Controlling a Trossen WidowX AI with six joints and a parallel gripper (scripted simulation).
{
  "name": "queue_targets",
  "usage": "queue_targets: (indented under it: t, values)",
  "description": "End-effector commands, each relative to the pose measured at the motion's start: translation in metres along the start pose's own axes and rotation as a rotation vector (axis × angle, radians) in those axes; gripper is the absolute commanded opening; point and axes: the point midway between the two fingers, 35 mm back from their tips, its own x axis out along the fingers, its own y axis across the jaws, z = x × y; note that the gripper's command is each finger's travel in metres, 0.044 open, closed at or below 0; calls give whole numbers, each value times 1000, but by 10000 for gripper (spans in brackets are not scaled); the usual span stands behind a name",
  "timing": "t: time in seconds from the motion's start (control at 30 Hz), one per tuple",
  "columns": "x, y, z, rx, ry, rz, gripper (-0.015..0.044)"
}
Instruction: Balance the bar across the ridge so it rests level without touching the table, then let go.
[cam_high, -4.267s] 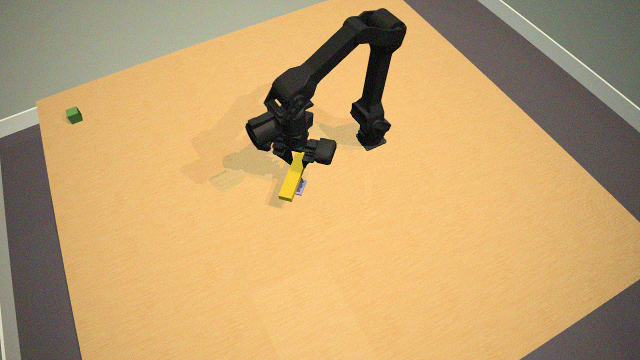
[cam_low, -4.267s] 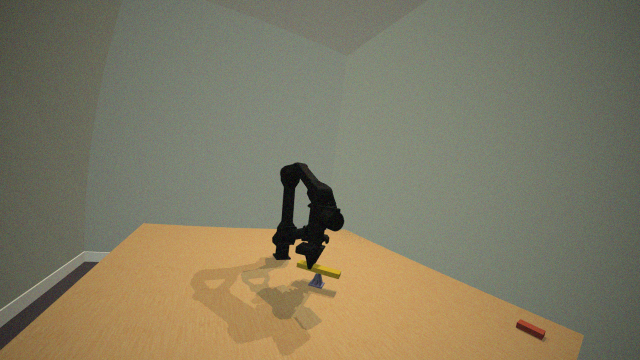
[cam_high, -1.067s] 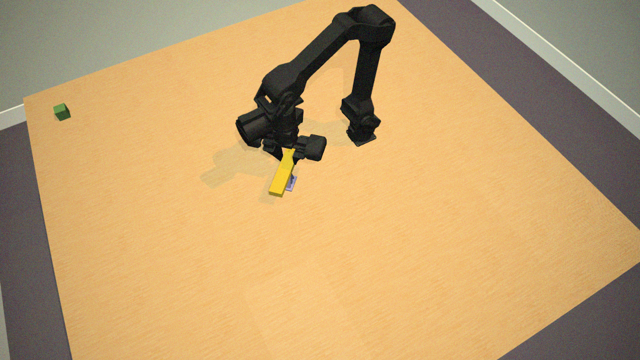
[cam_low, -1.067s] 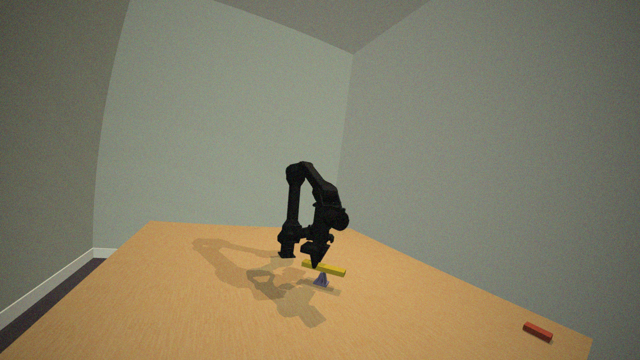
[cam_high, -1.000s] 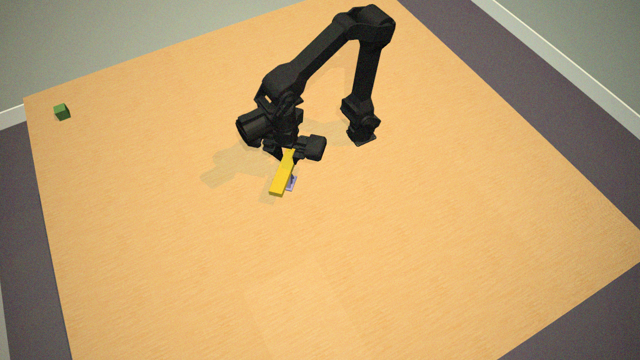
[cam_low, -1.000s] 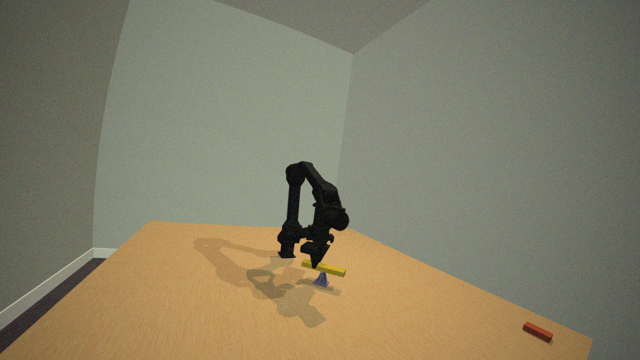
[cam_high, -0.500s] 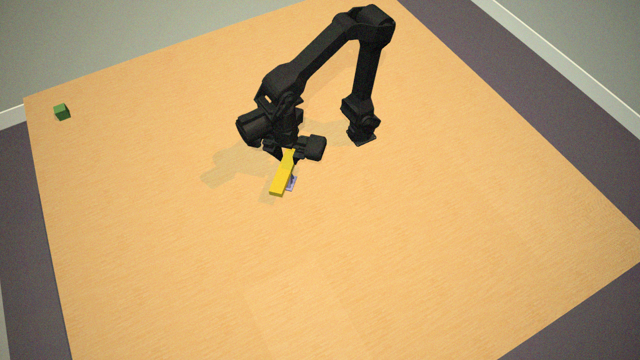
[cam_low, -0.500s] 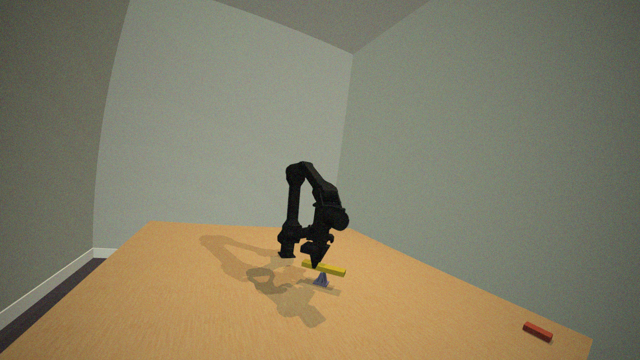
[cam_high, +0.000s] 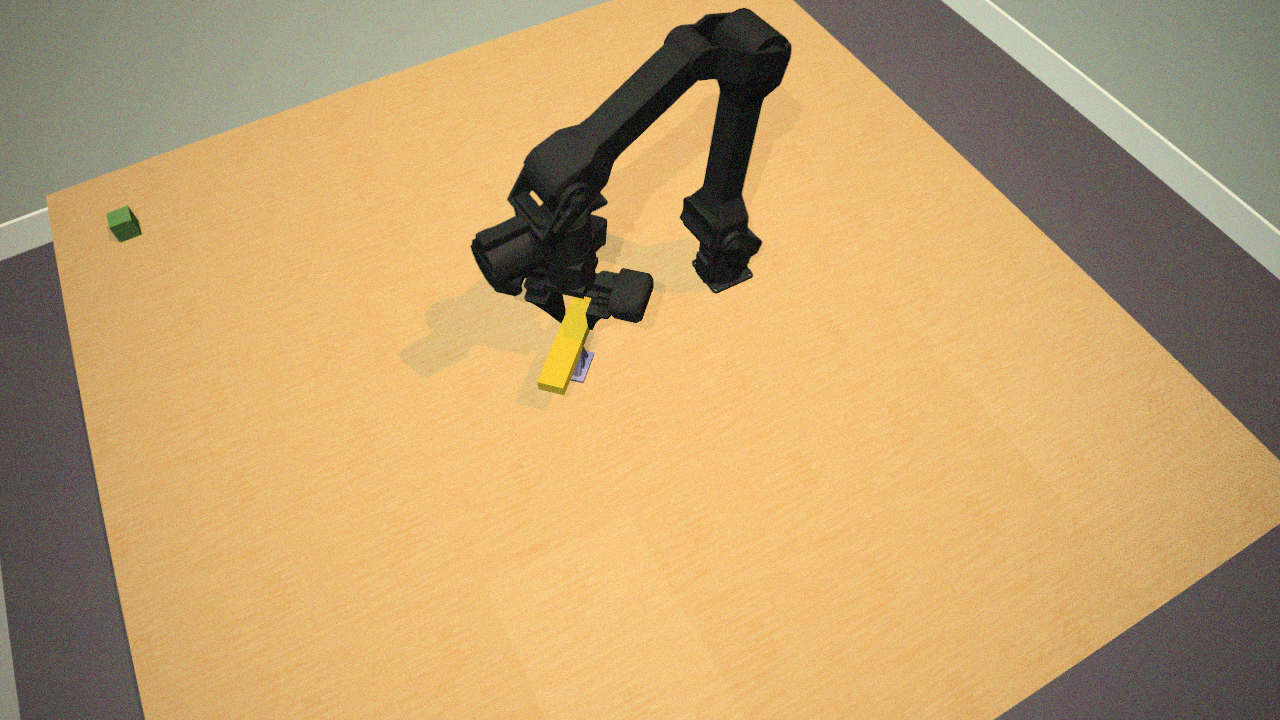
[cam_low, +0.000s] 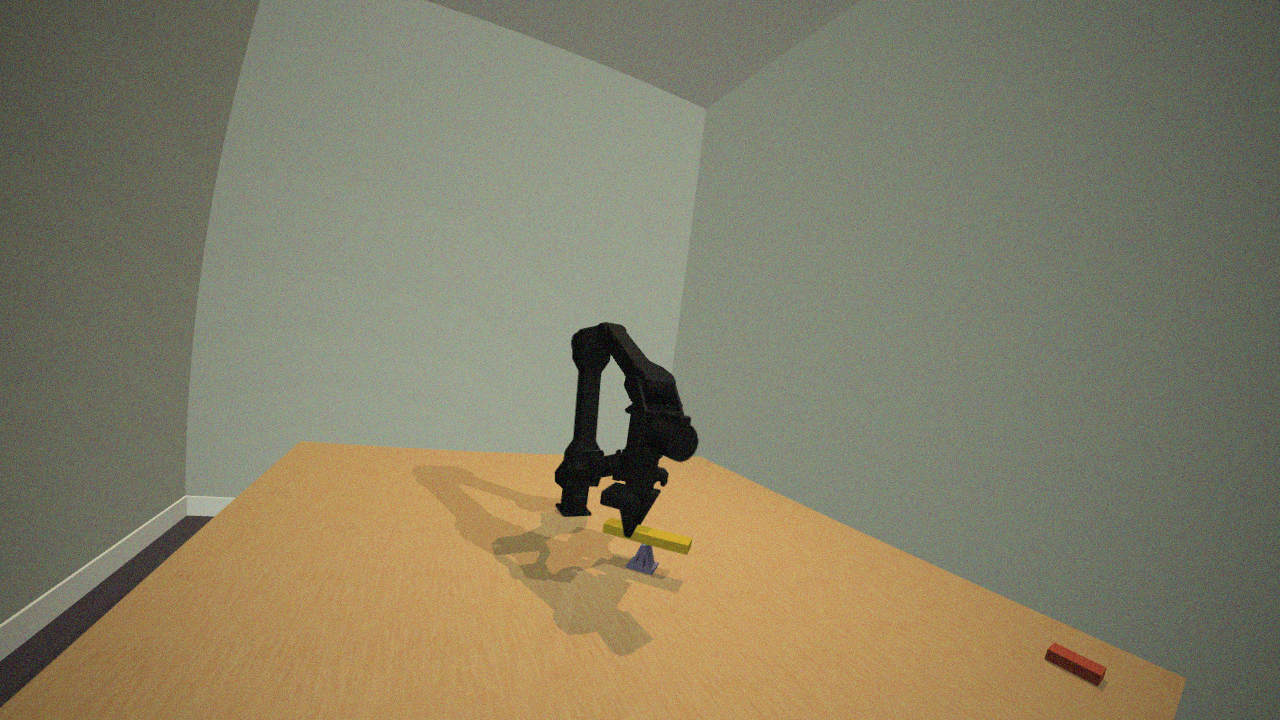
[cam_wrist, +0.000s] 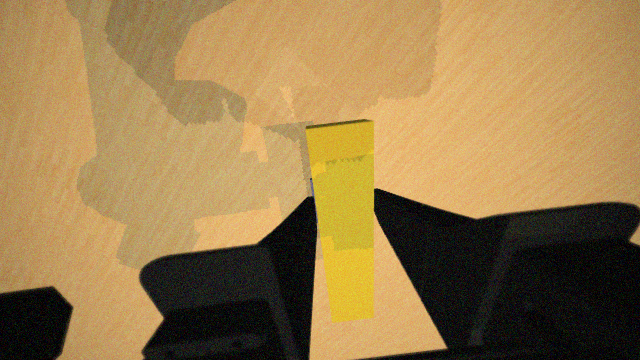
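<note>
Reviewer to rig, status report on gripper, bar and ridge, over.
Gripper astride bar, grip or release unclear. Yellow bar off table, over ridge, contact unconfirmed. No obstruction seen.
</note>
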Motion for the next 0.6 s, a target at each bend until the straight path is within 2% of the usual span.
queue_targets:
  t: [0.0, 0.33, 0.57]
  values:
    - [0, 0, 0, 0, 0, 0, 185]
    - [0, 0, 0, 0, 0, 0, 185]
    - [0, 0, 0, 0, 0, 0, 369]
